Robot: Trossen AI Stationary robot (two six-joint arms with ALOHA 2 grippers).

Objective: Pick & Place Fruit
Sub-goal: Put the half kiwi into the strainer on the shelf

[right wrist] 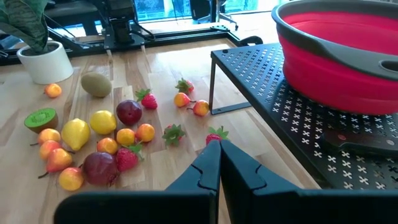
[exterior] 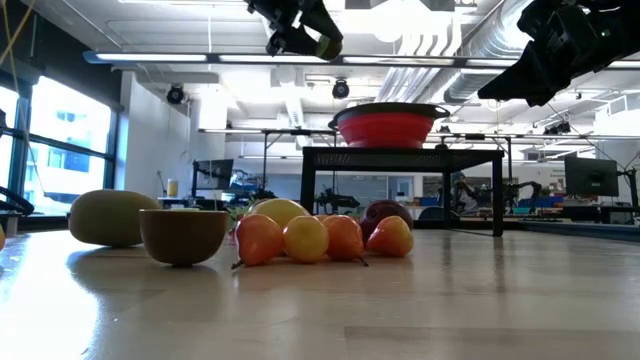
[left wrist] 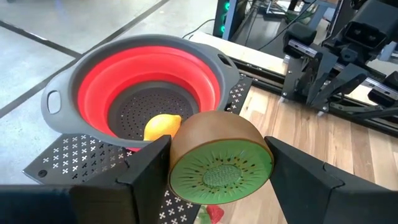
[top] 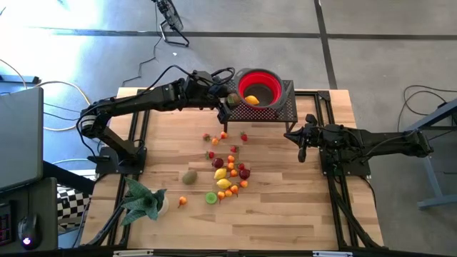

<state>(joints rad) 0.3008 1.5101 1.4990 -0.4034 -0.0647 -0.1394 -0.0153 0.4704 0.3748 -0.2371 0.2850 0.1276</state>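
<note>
My left gripper (left wrist: 217,186) holds a halved kiwi (left wrist: 217,165) with a brown rind and a green cut face. It hangs in the air just beside the grey rim of the red bowl (left wrist: 112,81); in the high view the gripper (top: 230,100) is at the bowl's left side. The bowl (top: 270,84) stands on a black perforated stand (top: 285,108) and holds a yellow lemon (left wrist: 163,126). Several small fruits (top: 228,168) lie scattered on the wooden table. My right gripper (right wrist: 219,163) is shut and holds nothing, hovering at the table's right (top: 303,140). My left gripper pinches the kiwi half by its brown rind (left wrist: 186,140), one finger (left wrist: 149,171) on each side. The fingers come nearly level, slanting a little down, from the table's left. The green cut face looks back at the wrist. The fruit is lifted clear, above the stand's edge.
A whole kiwi (top: 189,176), another kiwi half (top: 211,198) and a small orange (top: 182,201) lie toward the near left. A potted green plant (top: 143,201) stands at the near-left corner. The stand's legs (top: 289,128) reach the table at the far middle.
</note>
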